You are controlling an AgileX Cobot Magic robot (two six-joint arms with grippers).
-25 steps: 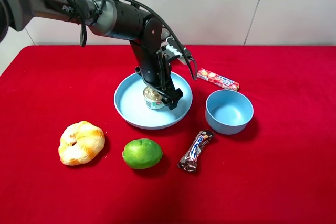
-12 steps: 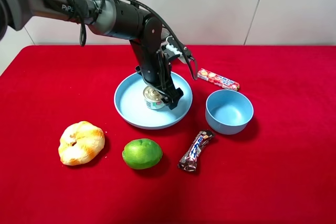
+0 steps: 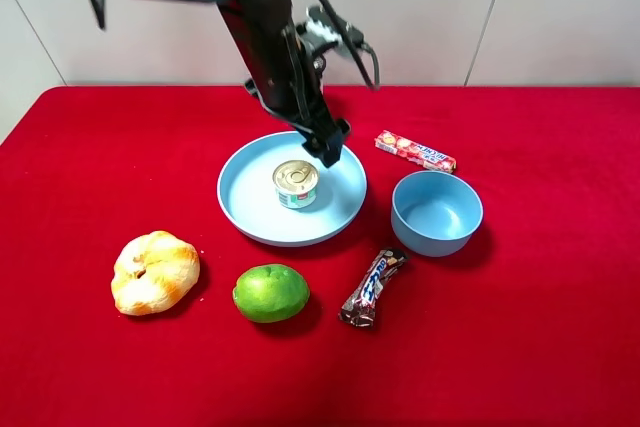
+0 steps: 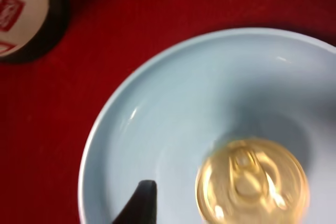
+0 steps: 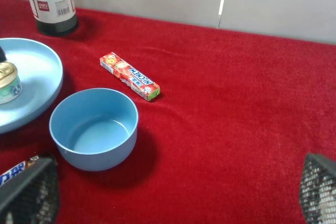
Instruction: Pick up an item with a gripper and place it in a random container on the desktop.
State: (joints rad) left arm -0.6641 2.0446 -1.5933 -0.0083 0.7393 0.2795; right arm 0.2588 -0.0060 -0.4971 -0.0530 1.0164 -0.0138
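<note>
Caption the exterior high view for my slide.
Tin can sits released in the blue plate; left gripper raised above.

Even, bright overhead light on my high camera, sharp across the red cloth [image 3: 560,347], soft shadows under the bowl [image 3: 437,212]; my left wrist feed is blurred, the can [image 4: 252,182] smeared at lower right, glints on the plate [image 4: 157,119]
</note>
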